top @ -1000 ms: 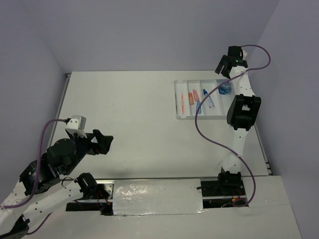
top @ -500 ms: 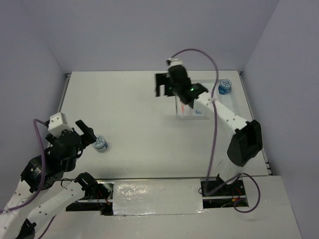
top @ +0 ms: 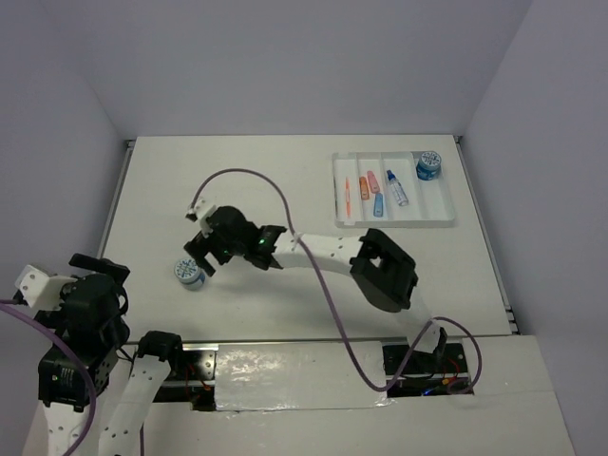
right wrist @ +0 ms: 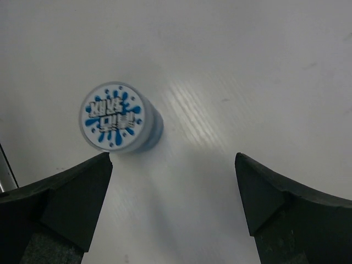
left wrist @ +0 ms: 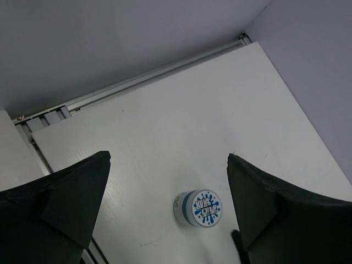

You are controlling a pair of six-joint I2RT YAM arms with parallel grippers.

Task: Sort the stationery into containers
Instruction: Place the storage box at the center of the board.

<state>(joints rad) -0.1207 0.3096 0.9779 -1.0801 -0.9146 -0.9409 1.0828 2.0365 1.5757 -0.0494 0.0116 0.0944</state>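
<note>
The white bench (top: pixel 285 180) carries everything. The divided tray (top: pixel 394 225) lies well apart from the right end effector (right wrist: pixel 173 162), far behind it, back past its own forearm. That end effector hangs released, jaws spread wide and empty, low over the bench. The left end effector (left wrist: pixel 169 159) is likewise released and empty, set back and higher. The loose blue roll (right wrist: pixel 118 118) stands upright just ahead of the right end effector, off-centre toward the finger at the left of the wrist view, touching neither finger. A sorted blue roll (top: pixel 428 166) sits in the tray's outermost compartment. The bottle (top: pixel 397 192), capsule-like pieces (top: pixel 365 185) and orange pen (top: pixel 347 190) lie in the others.

The step in hand looks like picking up the loose roll. It would go best by shifting sideways until the roll is centred between the fingers, then descending so the pads meet its curved wall below the patterned top. Closing gently matters, since a round body may squirt out of an off-centre squeeze
</note>
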